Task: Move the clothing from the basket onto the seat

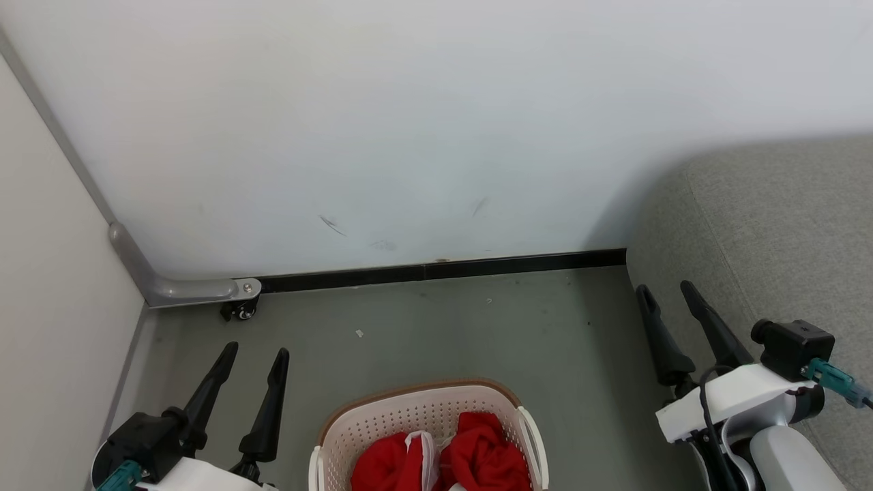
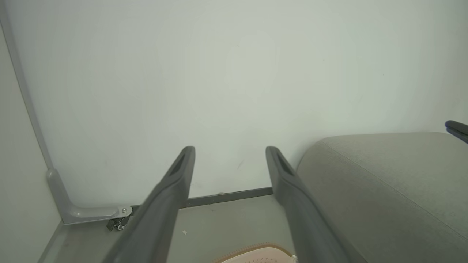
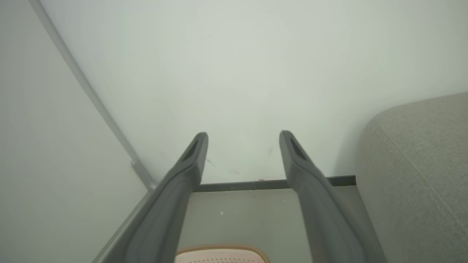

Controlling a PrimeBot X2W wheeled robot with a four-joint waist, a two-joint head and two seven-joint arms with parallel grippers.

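Observation:
The cream-white basket with a brown rim sits on the floor at the bottom centre of the head view, and red clothing with a white panel is bunched inside it. Its rim peeks in at the bottom of the left wrist view, and the same rim shows in the right wrist view. The grey seat rises at the right. My left gripper hovers open, left of the basket. My right gripper is open beside the seat's edge. Neither holds anything.
A white wall with a dark skirting strip closes the space ahead. A pale panel on a grey bracket with a small castor stands at the left. Grey-green floor lies between basket and wall.

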